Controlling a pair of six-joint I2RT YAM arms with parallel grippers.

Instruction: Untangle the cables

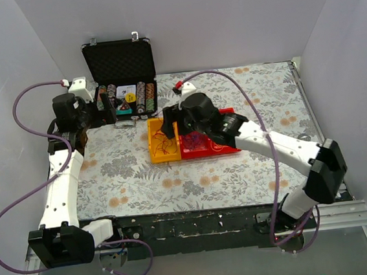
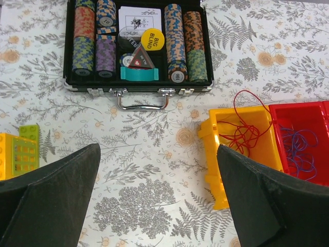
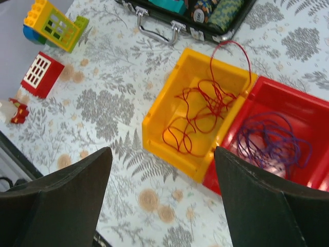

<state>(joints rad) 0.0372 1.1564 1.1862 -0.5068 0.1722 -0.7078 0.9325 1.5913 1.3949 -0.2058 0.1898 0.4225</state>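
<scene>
The cables lie in two bins at the middle of the table. A thin red cable [image 3: 203, 108] is coiled in the yellow bin [image 3: 172, 149], with one loop arching over its far rim. A purple-blue cable [image 3: 272, 139] lies bunched in the red bin [image 3: 288, 95] beside it. My right gripper [image 3: 163, 154] hovers above the near side of the yellow bin, open, nothing between its fingers. My left gripper [image 2: 158, 154] hangs open over bare cloth to the left of the yellow bin [image 2: 216, 170]; the red cable [image 2: 244, 131] and purple-blue cable [image 2: 298, 149] show in its view too.
An open black case of poker chips [image 2: 136, 41] stands behind the bins with its handle toward me. Toy building blocks sit at the left: a yellow-green one [image 3: 54, 23], a red one [image 3: 42, 74] and a small white-red piece [image 3: 13, 110]. White walls enclose the floral tablecloth [image 1: 141, 174].
</scene>
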